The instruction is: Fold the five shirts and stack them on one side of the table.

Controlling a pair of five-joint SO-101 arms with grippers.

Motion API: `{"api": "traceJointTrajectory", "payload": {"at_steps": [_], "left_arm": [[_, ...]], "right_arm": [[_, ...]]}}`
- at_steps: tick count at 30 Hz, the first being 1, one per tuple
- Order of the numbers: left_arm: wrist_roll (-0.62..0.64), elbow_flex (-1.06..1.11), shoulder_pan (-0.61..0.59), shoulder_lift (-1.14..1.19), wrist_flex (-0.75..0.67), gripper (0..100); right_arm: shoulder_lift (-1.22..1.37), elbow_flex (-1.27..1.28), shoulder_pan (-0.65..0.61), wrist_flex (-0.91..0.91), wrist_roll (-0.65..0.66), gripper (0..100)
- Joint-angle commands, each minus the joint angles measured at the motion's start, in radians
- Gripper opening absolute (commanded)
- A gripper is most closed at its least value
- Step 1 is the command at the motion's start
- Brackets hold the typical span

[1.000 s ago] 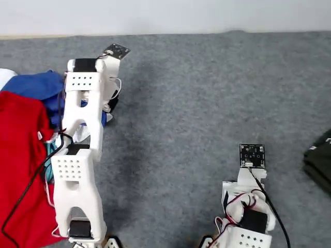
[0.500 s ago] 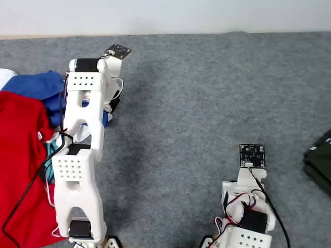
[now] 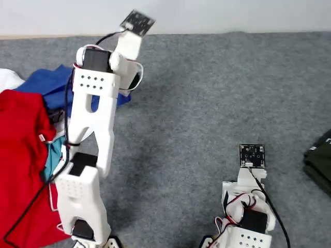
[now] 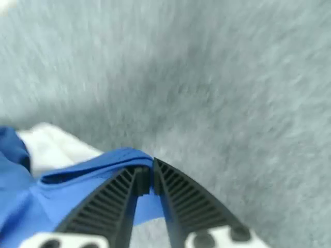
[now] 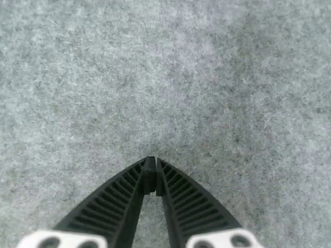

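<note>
1. My left pincer (image 4: pixel 147 175) is clamped shut on a fold of the blue shirt (image 4: pixel 67 188). The cloth sits right between the tips and trails back under the fingers.
2. The rest of the blue shirt lies bunched behind the pincer, against the heap: a red shirt (image 3: pixel 18 155), a white one (image 3: pixel 8 77) and a teal one (image 3: pixel 51 160) beside my arm.
3. Ahead of the pincer is bare grey table (image 3: pixel 207 103), enough to spread 1 shirt.
4. My right pincer (image 5: pixel 152 175) is closed with nothing in it, over bare table and well apart from the left one. A dark folded shirt (image 3: pixel 320 163) lies beyond it, at the table edge.
5. Judgement: the step in hand is drawing the blue shirt out of the heap. About 1 of 5 looks folded.
6. Risk 1: the grip takes only a thin edge of the fold, so a quick pull could slide the cloth out.
7. Risk 2: the blue shirt touches the red and white ones, so dragging it may haul them along in a tangle.
8. Risk 3: held at 1 point, the shirt may land crumpled and be hard to fold.
</note>
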Motion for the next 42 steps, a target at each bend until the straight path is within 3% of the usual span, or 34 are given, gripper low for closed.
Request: {"api": "traceJointTrajectory", "payload": {"at_steps": [1, 13, 28, 32, 42], "left_arm": [[0.006, -0.113, 0.107, -0.106, 0.020, 0], [-0.040, -0.208, 0.462, -0.124, 0.021, 0], [0.057, -0.122, 0.652, -0.433, 0.021, 0], [0.057, 0.001, 0.632, -0.463, 0.021, 0], [0.058, 0.283, 0.330, -0.468, 0.021, 0]], "right_arm": [[-0.008, 0.015, -0.013, 0.004, 0.008, 0.9], [-0.008, 0.015, -0.013, 0.004, 0.008, 0.9], [-0.008, 0.015, -0.013, 0.004, 0.008, 0.9], [-0.008, 0.015, -0.013, 0.004, 0.008, 0.9], [-0.008, 0.015, -0.013, 0.004, 0.008, 0.9]]}}
